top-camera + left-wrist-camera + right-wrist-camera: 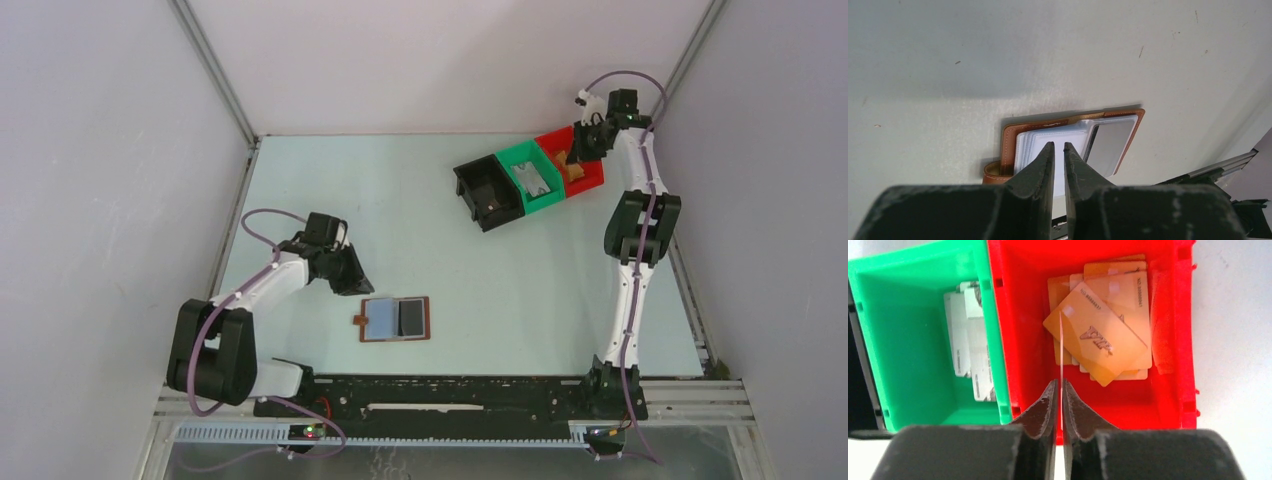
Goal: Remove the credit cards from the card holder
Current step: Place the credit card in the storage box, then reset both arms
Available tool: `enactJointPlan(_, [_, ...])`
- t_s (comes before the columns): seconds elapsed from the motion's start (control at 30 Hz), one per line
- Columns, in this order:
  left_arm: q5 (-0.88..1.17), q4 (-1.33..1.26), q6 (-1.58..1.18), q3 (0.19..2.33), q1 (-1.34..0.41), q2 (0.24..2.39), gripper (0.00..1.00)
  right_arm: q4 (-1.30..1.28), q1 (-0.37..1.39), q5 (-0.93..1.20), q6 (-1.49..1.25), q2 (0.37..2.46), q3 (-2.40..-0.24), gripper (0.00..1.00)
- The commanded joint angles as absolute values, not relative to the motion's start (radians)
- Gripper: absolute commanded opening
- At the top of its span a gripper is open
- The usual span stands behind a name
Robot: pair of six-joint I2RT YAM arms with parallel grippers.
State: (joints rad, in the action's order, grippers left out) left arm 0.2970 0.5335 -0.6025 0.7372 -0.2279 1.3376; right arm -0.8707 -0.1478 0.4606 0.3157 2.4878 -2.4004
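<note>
The card holder (395,318) lies open and flat on the table, with a pale blue left panel, a black right panel and a brown rim. My left gripper (350,275) hovers just beyond its far-left corner. In the left wrist view the card holder (1009,142) lies under my left gripper (1058,144), whose jaws are almost together and empty. My right gripper (585,145) is over the red bin (590,178). In the right wrist view my right gripper (1058,381) is shut on a thin card (1060,340) seen edge-on. Several tan-orange cards (1108,335) lie in the red bin.
A black bin (487,195), a green bin (530,180) and the red bin stand in a row at the back right. Grey-white cards (970,340) lie in the green bin (908,370). White walls enclose the table on three sides.
</note>
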Motion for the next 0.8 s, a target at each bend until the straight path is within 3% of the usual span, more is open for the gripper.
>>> enactJointPlan(0.0, [0.293, 0.520, -0.599, 0.794, -0.224, 1.335, 0.17, -0.756, -0.121, 0.361, 0.315, 2.476, -2.408, 0.19])
enactJointPlan(0.13, [0.294, 0.520, -0.600, 0.791, -0.224, 1.317, 0.17, -0.665, -0.124, 0.332, 0.258, 2.423, -2.342, 0.35])
enactJointPlan(0.47, [0.304, 0.517, -0.598, 0.782, -0.226, 1.229, 0.18, -0.526, -0.113, 0.184, 0.155, 2.157, -2.133, 0.38])
enactJointPlan(0.5, [0.305, 0.519, -0.588, 0.788, -0.225, 1.211, 0.19, -0.521, -0.105, 0.152, 0.142, 2.115, -2.101, 0.43])
enactJointPlan(0.53, [0.306, 0.526, -0.578, 0.797, -0.225, 1.191, 0.20, -0.525, -0.097, 0.134, 0.136, 2.070, -2.071, 0.70])
enactJointPlan(0.57, [0.303, 0.540, -0.565, 0.813, -0.226, 1.176, 0.22, -0.534, -0.088, 0.123, 0.124, 2.026, -2.041, 0.90])
enactJointPlan(0.6, [0.300, 0.558, -0.552, 0.832, -0.225, 1.164, 0.23, -0.541, -0.077, 0.114, 0.111, 1.973, -2.009, 0.98])
enactJointPlan(0.77, [0.251, 0.640, -0.481, 0.967, -0.225, 1.104, 0.23, -0.541, -0.005, -0.014, 0.037, 1.685, -1.774, 1.00])
